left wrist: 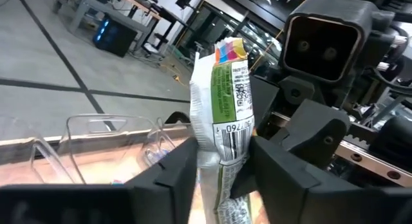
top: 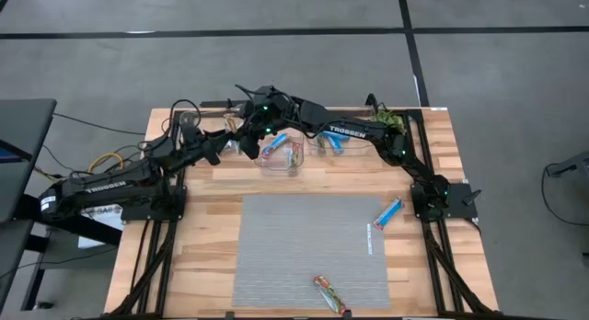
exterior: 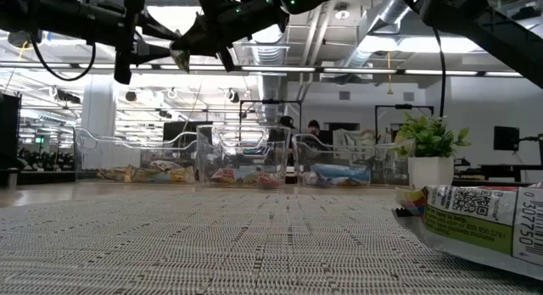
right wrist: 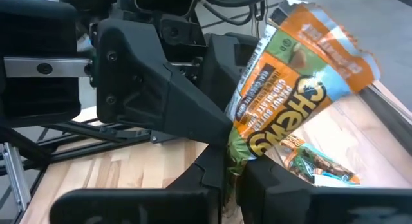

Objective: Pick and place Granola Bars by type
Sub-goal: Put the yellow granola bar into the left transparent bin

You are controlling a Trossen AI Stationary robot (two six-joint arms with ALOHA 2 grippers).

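Note:
A granola bar in an orange, green and white wrapper (right wrist: 290, 102) is held up in the air between my two grippers, above the far left of the table. My right gripper (right wrist: 232, 176) is shut on one end of it. My left gripper (left wrist: 222, 163) has a finger on each side of the same bar (left wrist: 222, 102), whose free end sticks up past the fingers. In the high view the two grippers meet beside the clear bins (top: 281, 156). A blue bar (top: 388, 212) lies on the wood. Another orange-green bar (top: 329, 295) lies on the grey mat (top: 304, 246). My left gripper pinches the bar's middle (left wrist: 225, 153) between its two fingers, which lie across the bar. The crimped end (left wrist: 230, 51) stands free above them, clear of the table. My right gripper pinches the bar's narrow green end (right wrist: 237, 150) between its fingertips. The rest slants up and away, lifted clear.
Clear bins along the far edge hold wrapped bars (top: 276, 145), some of them blue (top: 337, 143). A small green plant in a white pot (exterior: 428, 155) stands at the far right. In the low view a bar (exterior: 484, 219) lies close at the right.

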